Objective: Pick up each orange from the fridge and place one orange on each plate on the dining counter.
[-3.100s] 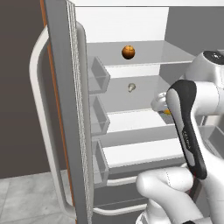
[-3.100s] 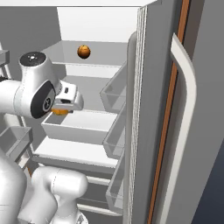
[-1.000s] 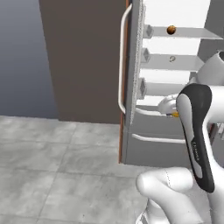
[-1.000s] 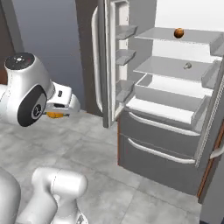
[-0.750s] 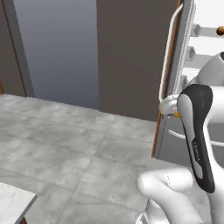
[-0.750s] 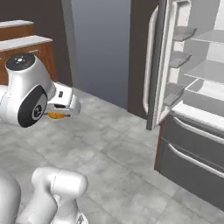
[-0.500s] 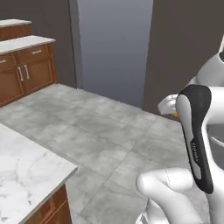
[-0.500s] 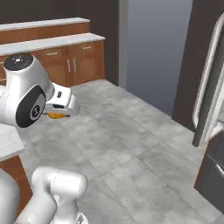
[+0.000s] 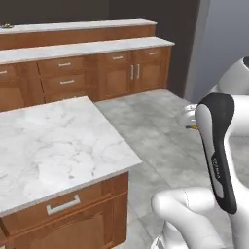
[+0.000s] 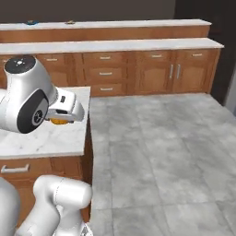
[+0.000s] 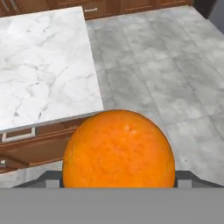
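The left base view looks forward and down from behind the arm, across a marble-topped bench [image 9: 58, 141] toward wooden cabinets [image 9: 97, 73]. The right base view faces the same bench [image 10: 50, 133], cabinets [image 10: 138, 69] and grey tiled floor [image 10: 161, 152] from the other side. The hand view looks steeply down from close by, probably at that bench's corner [image 11: 43, 65] and floor [image 11: 175, 78].

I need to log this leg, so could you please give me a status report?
End effector shut on orange. Marbled counter close ahead; what look like two plates on the far raised counter. Grey floor in front, nothing in the way.
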